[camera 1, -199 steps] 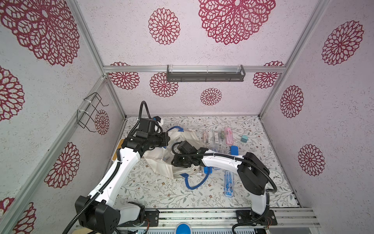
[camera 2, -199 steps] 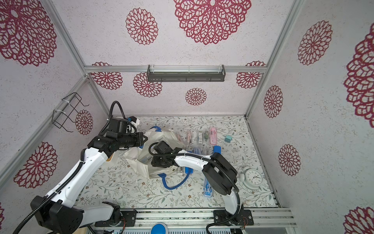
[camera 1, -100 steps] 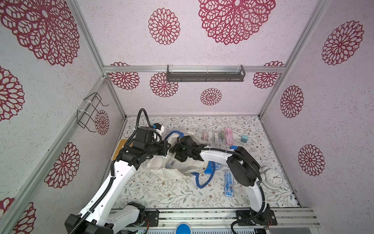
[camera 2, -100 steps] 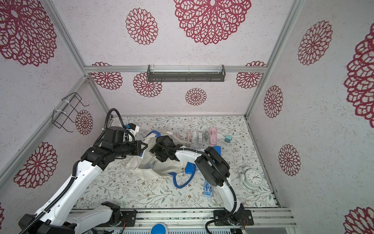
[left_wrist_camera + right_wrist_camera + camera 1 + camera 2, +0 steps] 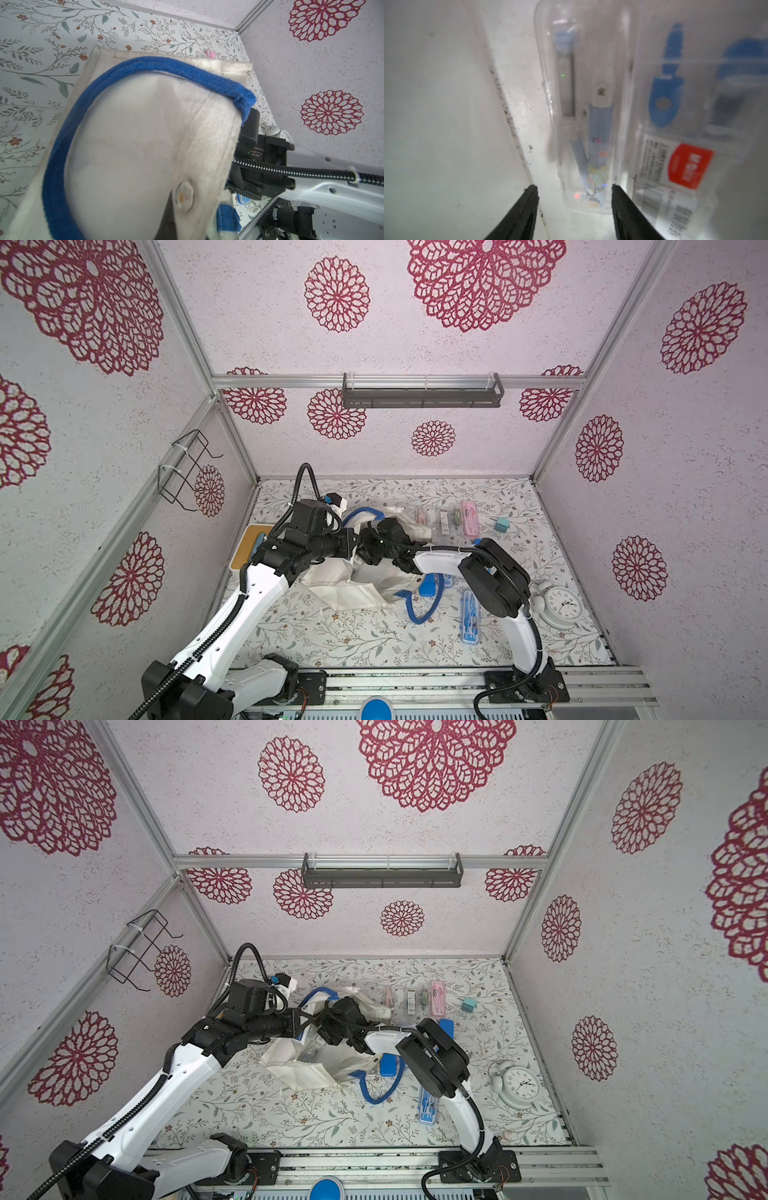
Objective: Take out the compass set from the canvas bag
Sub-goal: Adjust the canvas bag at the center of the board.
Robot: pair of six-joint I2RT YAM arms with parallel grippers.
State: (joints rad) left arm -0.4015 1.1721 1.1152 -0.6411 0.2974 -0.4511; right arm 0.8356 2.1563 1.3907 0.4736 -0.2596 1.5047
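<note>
Front of table (image 5: pixel 332 635), floral-print surface: one blue-backed compass case (image 5: pixel 470 616) lying flat beside the right arm's lower link, and to its right, apart from it, a white alarm clock (image 5: pixel 560 605) with the dial showing. Mid-table: canvas bag (image 5: pixel 361 587), off-white and crumpled, its rim lifted off the surface. One blue handle (image 5: pixel 417 610) is looped on the table at the bag's near right side, next to a solid blue case (image 5: pixel 428 587) partly under the right forearm. The left gripper (image 5: pixel 354 540) is clenched on the bag's rim. The left wrist view is filled with bag cloth and the other blue handle (image 5: pixel 145 68). The right gripper (image 5: pixel 573 190) is inside the bag, jaws apart, one fingertip on each side of the near end of the compass set (image 5: pixel 583 116). This is a clear case with a pale blue compass, lying on the bag's inner cloth; whether the pads touch it cannot be told. A second clear case (image 5: pixel 685 124), with a blue compass and a red label, lies just beside it in the bag. Left edge of the table: tan board (image 5: pixel 245 549). Beyond the bag: a row of slim cases (image 5: pixel 444 522), the pink case (image 5: pixel 469 516) rightmost, then a teal block (image 5: pixel 501 524). Back wall: grey shelf (image 5: pixel 422 391).
</note>
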